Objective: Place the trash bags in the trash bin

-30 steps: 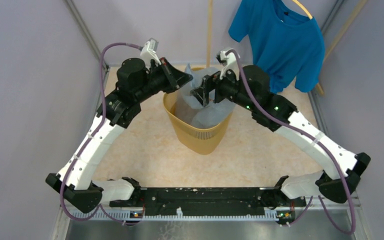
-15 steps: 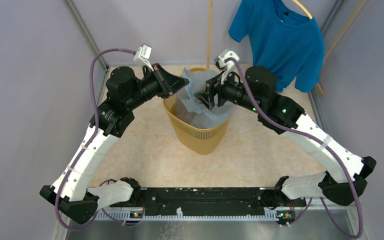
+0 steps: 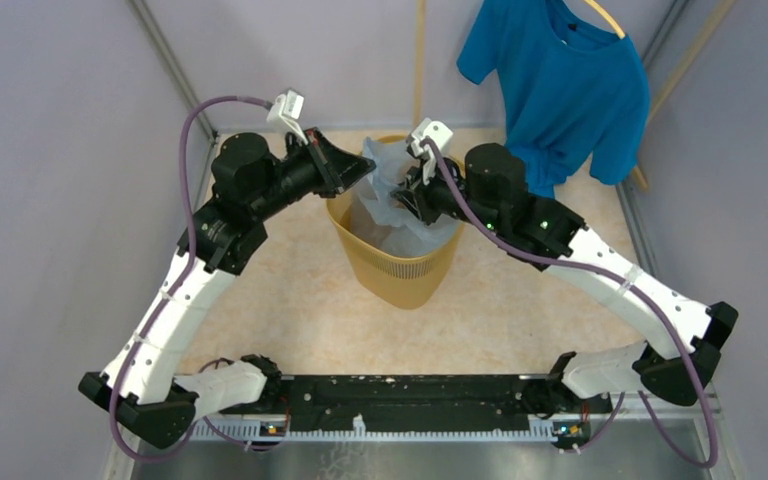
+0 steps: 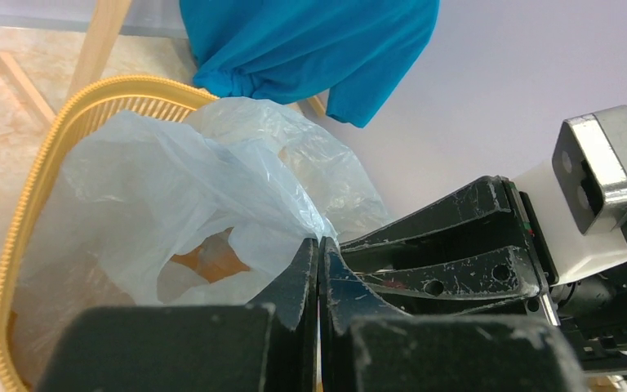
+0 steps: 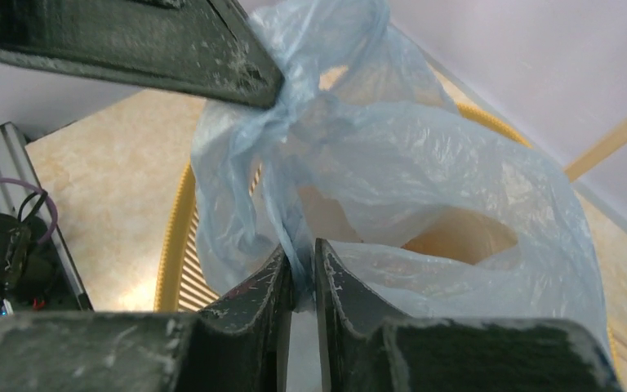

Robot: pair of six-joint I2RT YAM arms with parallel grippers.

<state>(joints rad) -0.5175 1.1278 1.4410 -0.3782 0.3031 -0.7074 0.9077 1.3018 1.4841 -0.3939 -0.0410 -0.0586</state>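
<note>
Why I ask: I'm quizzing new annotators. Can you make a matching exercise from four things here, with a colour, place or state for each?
Things:
1. trash bag
2. trash bin
3. T-shirt
4. left gripper

Descriptions:
A. hangs at the back, on the right side
B. shut on thin film
C. pale blue, crumpled in the bin's mouth
D. yellow-orange, standing upright

Pairs: 1-C, 2-D, 3-A, 4-B

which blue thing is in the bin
The pale, crinkly see-through bag, hanging into the yellow bin. The solid bright blue shirt hangs behind, outside it.
</note>
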